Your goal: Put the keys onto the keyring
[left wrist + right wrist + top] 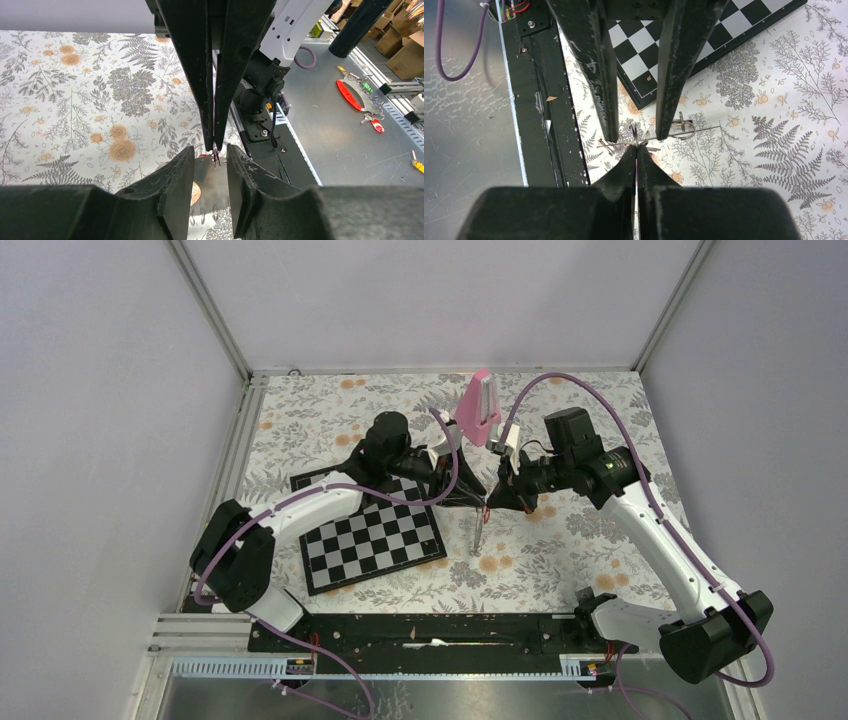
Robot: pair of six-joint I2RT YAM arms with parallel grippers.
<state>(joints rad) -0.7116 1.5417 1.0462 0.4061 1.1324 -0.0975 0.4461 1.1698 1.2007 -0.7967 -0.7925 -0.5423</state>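
over the bench (570, 555), left gripper (210, 153) jaws are gaping released; right gripper (636, 149) jaws are clenching one thin metal piece (215, 156).

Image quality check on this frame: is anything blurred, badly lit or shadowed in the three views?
Left wrist: left claw near the lens, dark and blurred; table sharp. Right wrist: right claw likewise soft, chessboard crisp. Top external: even light, only faint shadows under the arms.
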